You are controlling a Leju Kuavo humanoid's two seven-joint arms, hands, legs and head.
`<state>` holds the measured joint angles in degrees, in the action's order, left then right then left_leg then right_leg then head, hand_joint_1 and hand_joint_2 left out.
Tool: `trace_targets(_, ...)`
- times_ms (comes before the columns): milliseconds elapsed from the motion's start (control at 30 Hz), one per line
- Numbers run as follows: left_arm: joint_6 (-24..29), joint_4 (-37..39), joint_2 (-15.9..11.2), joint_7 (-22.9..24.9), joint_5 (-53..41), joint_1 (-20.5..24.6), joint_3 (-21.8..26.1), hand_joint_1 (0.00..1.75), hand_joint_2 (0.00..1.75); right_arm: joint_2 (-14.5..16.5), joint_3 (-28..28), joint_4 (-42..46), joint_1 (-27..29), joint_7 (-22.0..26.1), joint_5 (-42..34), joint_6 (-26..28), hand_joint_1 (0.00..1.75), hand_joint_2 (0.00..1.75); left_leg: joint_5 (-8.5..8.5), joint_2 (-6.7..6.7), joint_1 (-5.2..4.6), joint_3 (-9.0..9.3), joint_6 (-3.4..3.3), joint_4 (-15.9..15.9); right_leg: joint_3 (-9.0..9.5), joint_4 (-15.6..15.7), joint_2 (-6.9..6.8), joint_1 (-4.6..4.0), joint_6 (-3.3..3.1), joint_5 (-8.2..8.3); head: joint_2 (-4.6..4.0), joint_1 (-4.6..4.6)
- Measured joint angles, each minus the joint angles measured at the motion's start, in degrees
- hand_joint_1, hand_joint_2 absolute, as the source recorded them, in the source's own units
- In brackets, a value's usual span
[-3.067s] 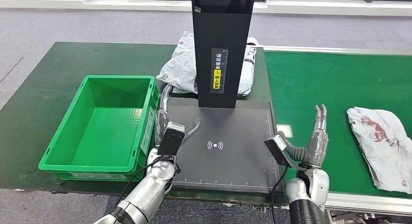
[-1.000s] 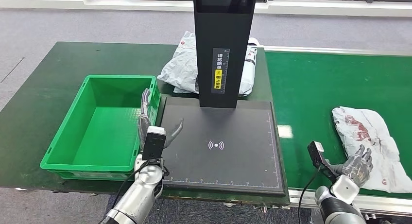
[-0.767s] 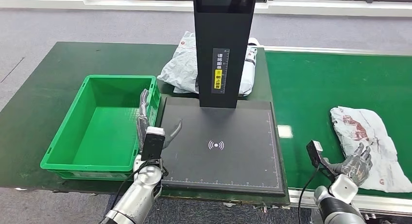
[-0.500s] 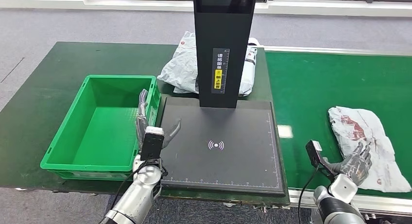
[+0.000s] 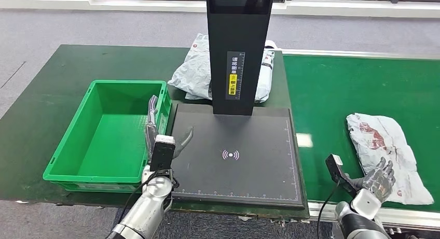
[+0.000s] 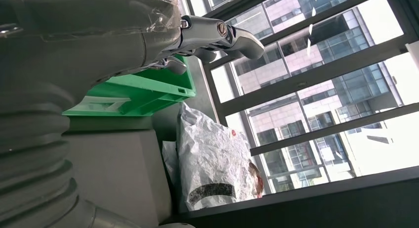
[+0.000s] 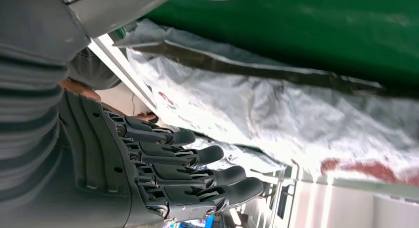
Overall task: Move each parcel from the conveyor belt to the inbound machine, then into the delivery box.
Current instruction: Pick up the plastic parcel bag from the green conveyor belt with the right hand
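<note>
A crumpled white-grey parcel [image 5: 385,148] with red print lies on the green conveyor belt [image 5: 332,94] at the right. My right hand [image 5: 377,180] is at the parcel's near edge with fingers spread and nothing held; whether it touches the bag I cannot tell. The right wrist view shows the dark fingers [image 7: 197,174] stretched out beside the parcel [image 7: 276,109]. My left hand [image 5: 155,127] stands upright and open between the green delivery box [image 5: 70,145] and the black platform of the inbound machine [image 5: 233,171]. Its fingers [image 6: 217,35] appear above the box [image 6: 143,89] in the left wrist view.
The machine's black tower [image 5: 238,47] rises from the back of the platform. A second grey parcel [image 5: 192,70] lies behind the tower on the dark green table [image 5: 41,94], seen as the parcel [image 6: 212,163] in the left wrist view. The box is empty.
The parcel has ridden left along the belt toward my right hand. That hand dropped from upright beside the platform to low at the parcel's near edge. My left hand shifted slightly left early on.
</note>
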<state>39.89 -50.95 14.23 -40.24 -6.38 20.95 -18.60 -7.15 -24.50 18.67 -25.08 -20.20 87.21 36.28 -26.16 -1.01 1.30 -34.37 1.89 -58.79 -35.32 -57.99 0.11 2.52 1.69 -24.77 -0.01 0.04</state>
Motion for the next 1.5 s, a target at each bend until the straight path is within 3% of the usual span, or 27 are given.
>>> trace_targets(267,-0.1,0.3,0.0,0.0,-1.0,0.4,2.5,0.0,1.75,0.0,1.6,0.0,-0.5,-2.9,0.1,-3.2,0.05,1.75,0.01,0.01,0.0,0.01,0.0,0.0,0.0,0.0,0.01,0.0,0.0,0.0,0.0,0.0)
trace_targets(400,-1.3,2.7,0.0,0.0,-0.1,3.3,3.8,0.0,1.75,0.0,3.7,0.0,-1.9,-6.2,0.1,-7.2,1.75,1.75,0.06,0.01,0.0,0.0,-0.04,0.0,0.0,0.0,0.01,0.0,0.05,0.04,0.01,0.0)
trace_targets(600,-4.2,7.6,0.0,0.0,0.2,8.7,5.2,0.0,1.75,0.3,4.8,-0.1,-3.1,-8.0,-0.1,-14.8,1.75,1.75,0.11,0.0,-0.01,-0.01,-0.07,0.0,0.0,0.0,0.0,0.01,0.07,0.1,0.0,0.0)
trace_targets(1133,-7.4,13.3,0.0,0.0,-0.4,12.9,7.7,0.0,1.75,0.9,4.9,-0.2,-3.7,-6.9,-0.6,-16.9,1.75,1.75,0.11,0.0,-0.01,-0.01,-0.08,0.0,0.0,0.0,0.01,0.01,0.09,0.11,0.0,0.0)
trace_targets(1267,-8.0,14.0,0.0,0.0,-1.6,13.5,8.9,0.0,1.75,1.4,4.9,-0.1,-4.1,-5.4,-0.5,-15.0,1.75,1.75,0.12,0.0,-0.01,-0.02,-0.08,0.0,0.0,0.0,0.03,0.01,0.1,0.12,0.01,0.0)
trace_targets(1367,-7.7,14.2,0.0,0.0,-3.1,13.5,10.2,0.0,1.75,2.4,4.9,0.6,-4.3,0.1,-1.4,-7.6,1.75,1.75,0.13,0.0,0.0,-0.04,-0.07,0.0,-0.01,0.0,0.04,0.01,0.09,0.12,0.0,0.0)
trace_targets(1500,-6.2,13.2,0.0,0.5,-6.9,12.8,12.0,0.0,1.75,6.2,4.9,5.5,-5.0,16.0,-8.3,2.2,1.75,1.75,0.14,0.05,0.02,-0.04,-0.04,0.0,-0.05,0.0,0.14,-0.02,0.09,0.13,0.01,0.01)
